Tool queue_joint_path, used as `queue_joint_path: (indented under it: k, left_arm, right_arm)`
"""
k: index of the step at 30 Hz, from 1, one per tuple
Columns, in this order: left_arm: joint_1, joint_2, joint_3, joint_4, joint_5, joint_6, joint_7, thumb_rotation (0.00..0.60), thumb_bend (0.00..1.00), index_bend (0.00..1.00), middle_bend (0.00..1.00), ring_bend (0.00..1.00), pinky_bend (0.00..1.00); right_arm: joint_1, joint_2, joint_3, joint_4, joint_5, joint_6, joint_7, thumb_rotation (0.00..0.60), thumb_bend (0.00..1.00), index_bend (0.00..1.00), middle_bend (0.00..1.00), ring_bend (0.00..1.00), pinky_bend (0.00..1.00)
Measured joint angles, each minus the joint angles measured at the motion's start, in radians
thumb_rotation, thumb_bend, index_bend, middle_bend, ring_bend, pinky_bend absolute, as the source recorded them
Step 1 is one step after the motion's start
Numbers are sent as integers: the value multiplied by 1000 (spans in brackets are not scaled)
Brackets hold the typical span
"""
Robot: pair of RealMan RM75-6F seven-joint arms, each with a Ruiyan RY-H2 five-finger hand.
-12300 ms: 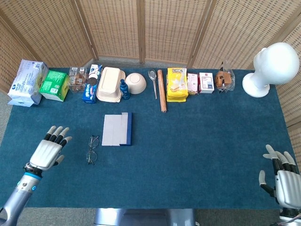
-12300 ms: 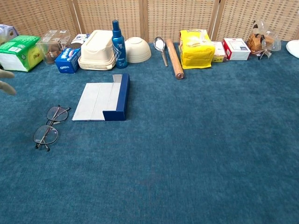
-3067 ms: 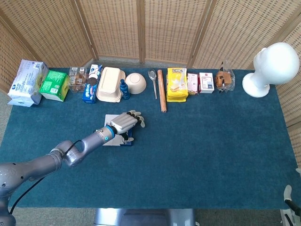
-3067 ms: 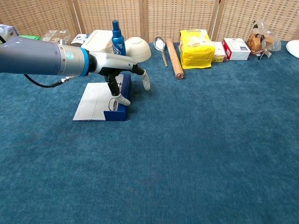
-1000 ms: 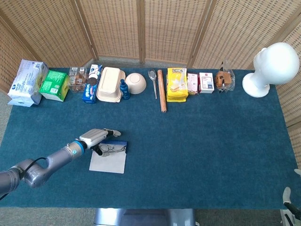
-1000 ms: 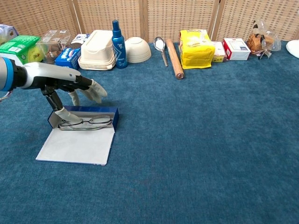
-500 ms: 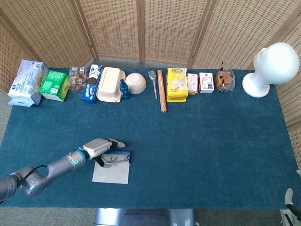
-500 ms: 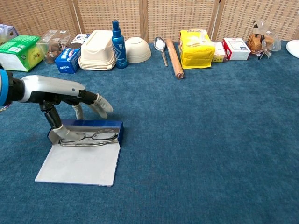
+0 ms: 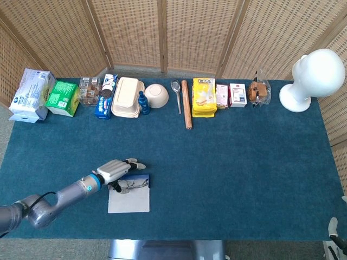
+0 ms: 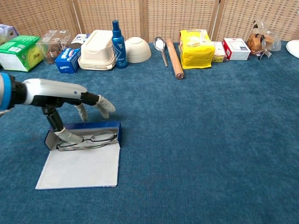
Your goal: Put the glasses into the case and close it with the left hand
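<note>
The glasses point(image 10: 88, 138) lie in the blue case point(image 10: 84, 135), near the front left edge of the desk point(image 10: 210, 140). The case's white lid point(image 10: 79, 168) lies flat open. The left hand point(image 10: 70, 100) is over the case with fingers point(image 10: 105, 106) spread, one fingertip touching the glasses. There is lots of bare blue desk to the right.

On the blue table point(image 9: 227, 157), near its front left corner, the left hand point(image 9: 115, 169) reaches from the left edge over an open blue case point(image 9: 130, 192), fingers spread, with one finger down at the glasses point(image 9: 132, 183) lying in the case's tray. The pale lid lies flat toward the front edge. Along the back edge stand boxes, a bowl point(image 9: 156, 95), a rolling pin point(image 9: 186, 104) and a white mannequin head point(image 9: 311, 78) at the back right corner
</note>
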Motion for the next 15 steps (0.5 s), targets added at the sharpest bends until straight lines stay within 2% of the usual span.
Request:
queue_joint_path:
  k: [7,15]
  left_arm:
    - [-26,-66,-41,8,-27,4,16,600,239,96,173,42,247]
    - [-33,-61,-35,-21,-7,-25,-6,600,238,95,173,42,254]
  right_arm:
    - [-5,3,1,3,4,6,6,600,493,35,278,138,100]
    - [-8,4,2,5,3,10,11,600,492,31,277,138,100]
